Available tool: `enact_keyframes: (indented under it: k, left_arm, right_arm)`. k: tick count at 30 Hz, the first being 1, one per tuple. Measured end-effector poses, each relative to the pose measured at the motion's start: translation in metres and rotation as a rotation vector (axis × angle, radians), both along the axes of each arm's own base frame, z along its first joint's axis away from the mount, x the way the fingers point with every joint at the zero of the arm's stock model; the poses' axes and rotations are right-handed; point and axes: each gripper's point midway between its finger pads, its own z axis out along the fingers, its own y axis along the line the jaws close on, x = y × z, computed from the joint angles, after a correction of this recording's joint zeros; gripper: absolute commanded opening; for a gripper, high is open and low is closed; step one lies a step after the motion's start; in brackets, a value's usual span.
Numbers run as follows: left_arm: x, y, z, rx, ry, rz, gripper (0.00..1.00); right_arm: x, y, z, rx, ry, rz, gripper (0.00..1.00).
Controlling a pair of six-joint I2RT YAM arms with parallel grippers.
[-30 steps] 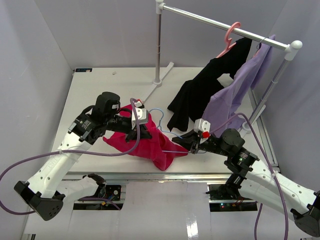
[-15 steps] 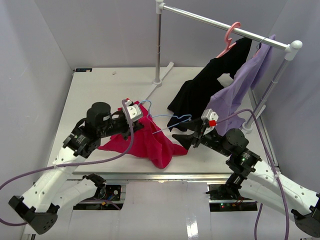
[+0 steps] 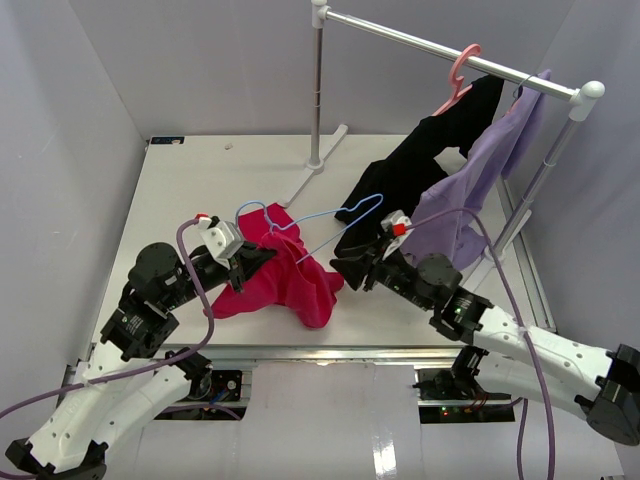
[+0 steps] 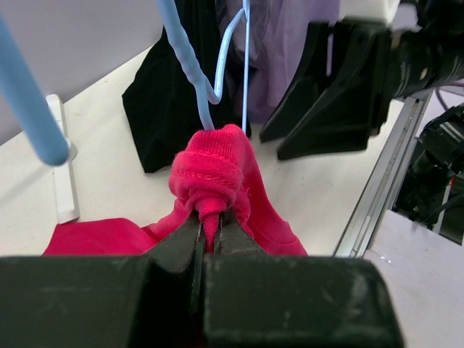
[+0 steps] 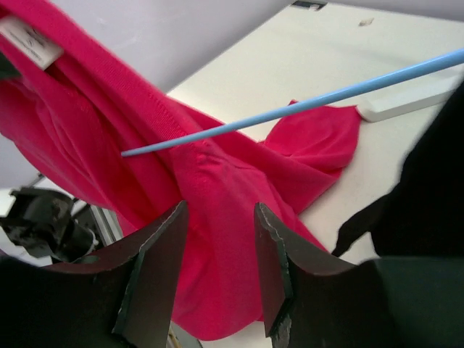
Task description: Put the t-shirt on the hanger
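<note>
The red t-shirt (image 3: 290, 282) hangs bunched above the table's front, its lower folds resting on the surface. My left gripper (image 3: 250, 262) is shut on a rolled fold of the t-shirt (image 4: 210, 174), pinched between its jaws. The light-blue wire hanger (image 3: 345, 211) stands tilted above the cloth, one end buried in the fabric and its hook toward my left gripper. The hanger's wire (image 4: 190, 65) rises just past the held fold. My right gripper (image 3: 350, 272) is open just right of the t-shirt (image 5: 217, 181), with nothing between its fingers. The hanger's bar (image 5: 304, 101) crosses above them.
A clothes rack stands at the back, its pole (image 3: 317, 80) on a white foot. A pink hanger (image 3: 460, 68), a black garment (image 3: 410, 180) and a lavender garment (image 3: 470, 195) hang at its right end, close behind my right gripper. The table's front edge (image 3: 330, 348) lies just below the shirt.
My right gripper has opened and let go near the shirt's right side, then shifted left and back. My left gripper has drawn the shirt and hanger left.
</note>
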Motion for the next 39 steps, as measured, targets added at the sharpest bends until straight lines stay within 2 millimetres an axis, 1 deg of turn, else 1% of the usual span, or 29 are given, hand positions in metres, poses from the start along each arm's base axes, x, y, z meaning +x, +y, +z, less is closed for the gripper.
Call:
enact_keyframes:
  k: [3, 7, 11, 13, 15, 18, 23, 25, 26, 28, 29, 30, 32, 34, 36, 39]
  left_arm:
    - [-0.005, 0.000, -0.002, -0.025, 0.010, -0.009, 0.00]
    - [-0.011, 0.002, 0.001, -0.055, 0.009, -0.014, 0.00]
    - [-0.013, 0.002, 0.003, -0.068, 0.007, -0.019, 0.00]
    - [-0.014, 0.002, 0.003, -0.068, 0.009, -0.025, 0.00]
    - [-0.014, 0.001, 0.002, -0.069, 0.011, -0.028, 0.00]
    - [-0.014, 0.001, 0.003, -0.071, 0.010, -0.028, 0.00]
    - [-0.013, 0.001, 0.000, -0.071, 0.011, -0.025, 0.00]
    - [-0.012, 0.001, -0.002, -0.068, 0.015, -0.020, 0.00]
    - [-0.011, 0.001, -0.003, -0.067, 0.016, -0.016, 0.00]
    - [-0.010, 0.002, -0.003, -0.068, 0.016, -0.008, 0.00]
    - [-0.009, 0.003, -0.003, -0.069, 0.014, -0.001, 0.00]
    - [-0.009, 0.004, -0.002, -0.070, 0.012, 0.006, 0.00]
    - [-0.008, 0.006, -0.002, -0.068, 0.011, 0.019, 0.00]
    - [-0.008, 0.009, -0.004, -0.057, 0.011, 0.033, 0.00]
    - [-0.008, 0.011, -0.007, -0.044, 0.018, 0.041, 0.00]
    - [-0.012, 0.013, -0.009, -0.033, 0.028, 0.038, 0.00]
  right_arm:
    - [-0.009, 0.021, -0.018, -0.042, 0.026, 0.014, 0.49]
    - [-0.022, 0.043, -0.026, -0.051, 0.025, 0.033, 0.54]
    - [-0.022, 0.053, -0.024, -0.026, 0.015, 0.015, 0.59]
    - [-0.021, 0.058, -0.026, -0.021, 0.014, 0.001, 0.63]
    - [-0.021, 0.062, -0.031, -0.030, 0.019, -0.013, 0.65]
    - [-0.020, 0.065, -0.042, -0.053, 0.032, -0.035, 0.66]
    - [-0.019, 0.072, -0.048, -0.059, 0.046, -0.047, 0.65]
    - [-0.019, 0.078, -0.048, -0.064, 0.052, -0.059, 0.62]
    - [-0.019, 0.082, -0.047, -0.065, 0.055, -0.068, 0.56]
    - [-0.018, 0.086, -0.047, -0.067, 0.065, -0.092, 0.39]
    - [-0.017, 0.087, -0.049, -0.070, 0.072, -0.110, 0.29]
    - [-0.015, 0.085, -0.052, -0.078, 0.079, -0.132, 0.21]
    - [-0.009, 0.078, -0.061, -0.105, 0.098, -0.190, 0.09]
    - [-0.002, 0.067, -0.069, -0.135, 0.117, -0.259, 0.08]
    - [0.003, 0.053, -0.070, -0.153, 0.123, -0.318, 0.08]
    - [0.008, 0.033, -0.057, -0.120, 0.118, -0.378, 0.08]
